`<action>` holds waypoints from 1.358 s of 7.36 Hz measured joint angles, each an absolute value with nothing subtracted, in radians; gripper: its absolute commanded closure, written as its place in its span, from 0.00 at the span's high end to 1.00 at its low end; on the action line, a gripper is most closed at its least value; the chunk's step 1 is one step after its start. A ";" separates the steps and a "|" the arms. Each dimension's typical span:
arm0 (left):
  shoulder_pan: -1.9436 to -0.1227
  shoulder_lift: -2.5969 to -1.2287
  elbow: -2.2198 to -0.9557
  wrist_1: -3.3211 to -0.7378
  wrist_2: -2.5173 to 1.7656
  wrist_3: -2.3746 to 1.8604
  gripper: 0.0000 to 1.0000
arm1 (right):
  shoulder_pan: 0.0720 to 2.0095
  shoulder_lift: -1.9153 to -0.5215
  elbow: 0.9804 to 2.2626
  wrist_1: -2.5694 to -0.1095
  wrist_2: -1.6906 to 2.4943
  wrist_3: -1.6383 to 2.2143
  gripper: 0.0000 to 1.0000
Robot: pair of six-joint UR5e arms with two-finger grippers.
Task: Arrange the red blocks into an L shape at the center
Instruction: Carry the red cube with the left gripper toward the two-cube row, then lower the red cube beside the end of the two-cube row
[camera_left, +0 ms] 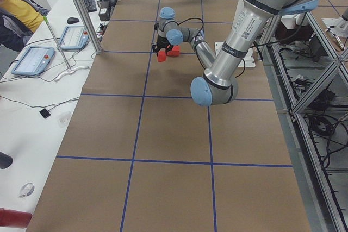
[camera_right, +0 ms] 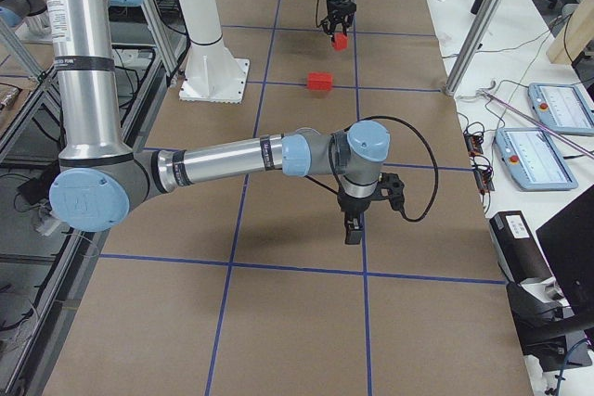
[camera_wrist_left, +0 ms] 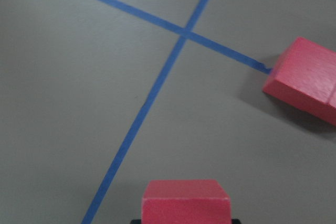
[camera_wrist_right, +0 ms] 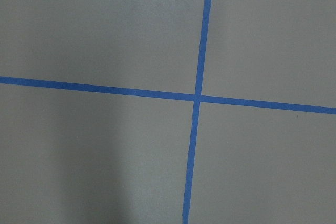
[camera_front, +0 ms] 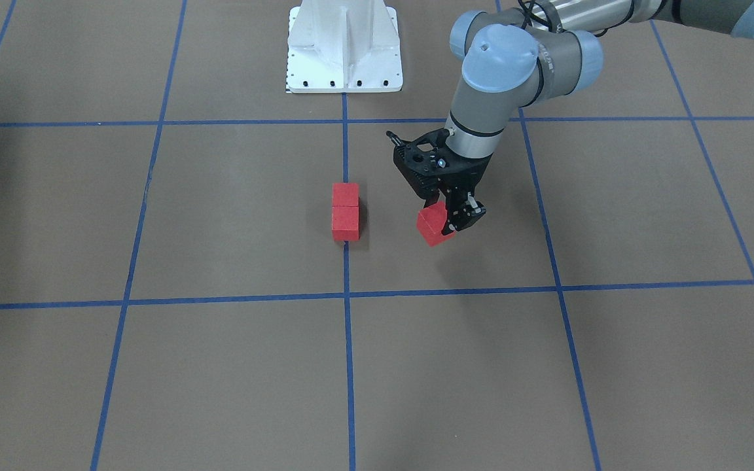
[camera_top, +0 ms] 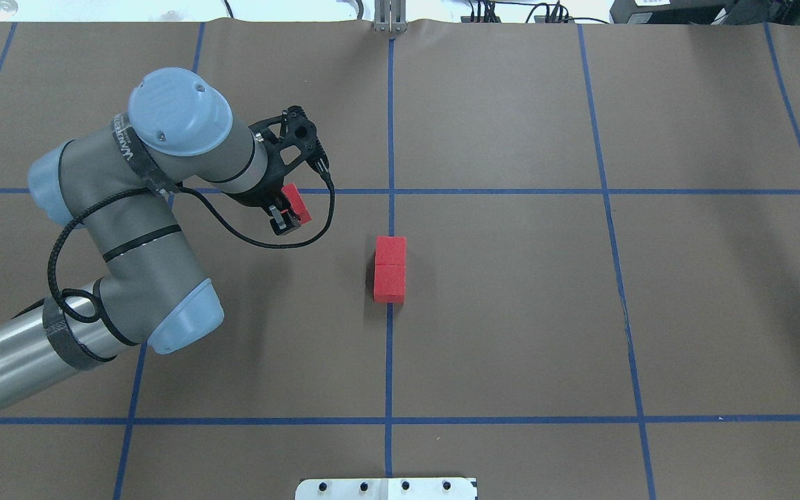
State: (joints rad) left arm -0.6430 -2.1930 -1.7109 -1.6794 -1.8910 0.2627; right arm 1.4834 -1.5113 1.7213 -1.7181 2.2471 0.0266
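Left end effector [camera_front: 444, 222] is clamped on third red block [camera_front: 430, 229], held clear of worktop [camera_front: 220, 216]. Other two red blocks [camera_front: 345, 210] are touching end to end on centre tape line [camera_front: 346, 268]. In overhead view, held block is seen at 10 o'clock from pair, apart.

Held block appears yawed against pair, so wrist is best turned until faces are parallel. Block is to be lowered just beside one end block, side touching, pair not pushed.

Right end effector [camera_right: 351, 229]: opening cannot be told.

Brown gridded table [camera_front: 220, 216]; two red blocks [camera_front: 345, 211] lying touching.
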 measured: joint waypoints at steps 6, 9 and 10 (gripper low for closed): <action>-0.567 -2.342 -1.533 -1.685 -1.891 0.486 0.00 | 1.483 -1.531 1.718 -1.718 2.253 0.025 1.00; -0.545 -2.347 -1.515 -1.687 -1.891 0.480 0.01 | 1.484 -1.542 1.721 -1.717 2.252 0.020 1.00; -0.538 -2.349 -1.512 -1.688 -1.891 0.476 0.04 | 1.484 -1.543 1.724 -1.717 2.253 0.020 1.00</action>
State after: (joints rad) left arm -0.5385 -2.3493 -1.5121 -1.6877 -1.8914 0.4759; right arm 1.4842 -1.5425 1.7235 -1.7165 2.2529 0.0197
